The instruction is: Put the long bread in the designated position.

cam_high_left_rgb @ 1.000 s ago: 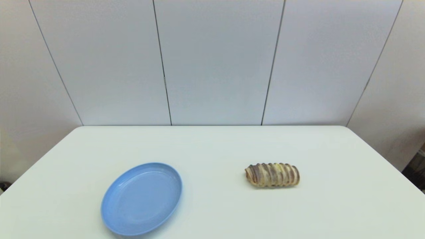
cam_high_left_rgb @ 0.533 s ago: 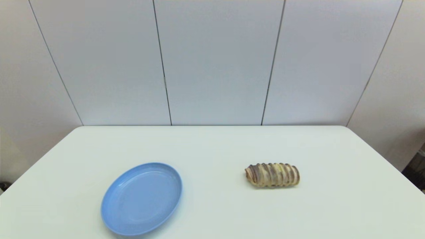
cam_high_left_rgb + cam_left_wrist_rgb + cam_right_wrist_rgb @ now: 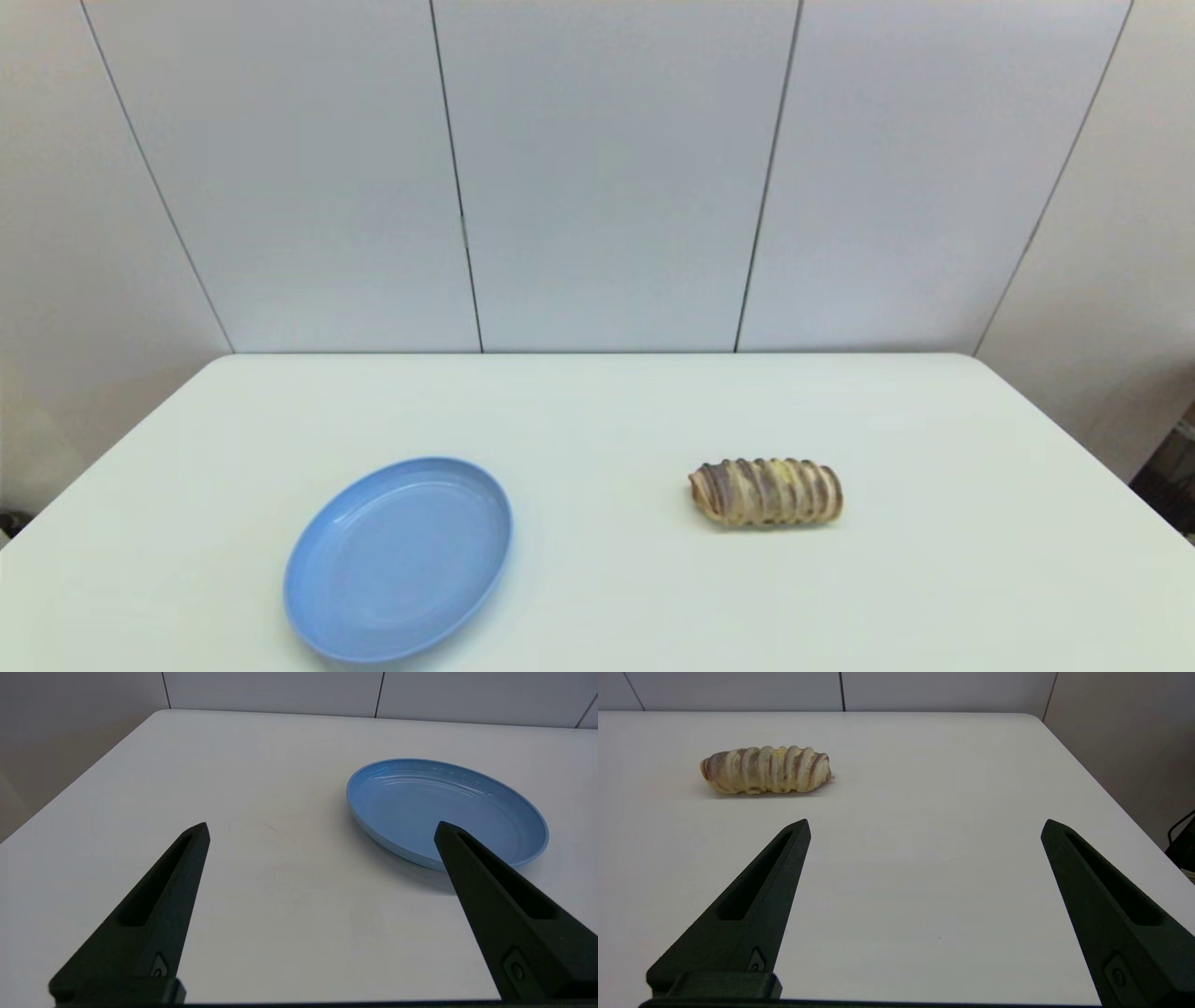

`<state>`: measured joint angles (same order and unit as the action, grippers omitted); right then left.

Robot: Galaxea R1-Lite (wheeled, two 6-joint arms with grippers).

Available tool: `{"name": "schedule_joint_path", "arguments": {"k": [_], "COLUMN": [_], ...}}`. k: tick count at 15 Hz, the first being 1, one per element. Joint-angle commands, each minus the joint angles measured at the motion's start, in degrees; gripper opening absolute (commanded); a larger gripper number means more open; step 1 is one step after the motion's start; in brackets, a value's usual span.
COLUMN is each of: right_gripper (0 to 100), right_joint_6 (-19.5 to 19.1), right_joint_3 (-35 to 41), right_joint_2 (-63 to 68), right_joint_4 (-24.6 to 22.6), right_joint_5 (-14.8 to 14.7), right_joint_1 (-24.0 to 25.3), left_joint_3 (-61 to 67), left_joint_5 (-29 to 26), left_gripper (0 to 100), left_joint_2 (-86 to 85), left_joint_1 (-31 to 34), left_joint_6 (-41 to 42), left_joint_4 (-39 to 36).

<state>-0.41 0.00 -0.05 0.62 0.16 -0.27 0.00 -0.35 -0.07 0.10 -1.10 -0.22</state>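
Observation:
The long bread [image 3: 766,492] is a small tan loaf with dark brown crosswise stripes, lying flat on the white table right of centre; it also shows in the right wrist view [image 3: 766,769]. A blue plate [image 3: 400,557] sits empty on the table's left front, seen too in the left wrist view [image 3: 446,810]. My right gripper [image 3: 924,828] is open, low over the near table edge, well short of the bread. My left gripper [image 3: 321,828] is open near the table's front left, short of the plate. Neither arm appears in the head view.
The white table [image 3: 597,411] ends at a panelled wall behind. Its right edge [image 3: 1083,770] drops off beside the right gripper, with a dark cable past it. Its left edge [image 3: 74,784] runs beside the left gripper.

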Motion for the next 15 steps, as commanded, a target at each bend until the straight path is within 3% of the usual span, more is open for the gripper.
{"name": "schedule_joint_path", "arguments": {"k": [1, 15], "right_gripper": [100, 100], "right_joint_6": [-0.11, -0.11], "right_joint_3": [0.0, 0.0], "right_joint_2": [0.05, 0.05], "right_joint_4": [-0.01, -0.01], "right_joint_5": [0.02, 0.02], "right_joint_1": [0.0, 0.0], "left_joint_3": [0.09, 0.09], "left_joint_5": [0.0, 0.0], "left_gripper": [100, 100], "left_joint_2": [0.07, 0.16], "left_joint_1": [0.08, 0.08], "left_joint_6": [-0.05, -0.57], "left_joint_4": [-0.04, 0.04]}}
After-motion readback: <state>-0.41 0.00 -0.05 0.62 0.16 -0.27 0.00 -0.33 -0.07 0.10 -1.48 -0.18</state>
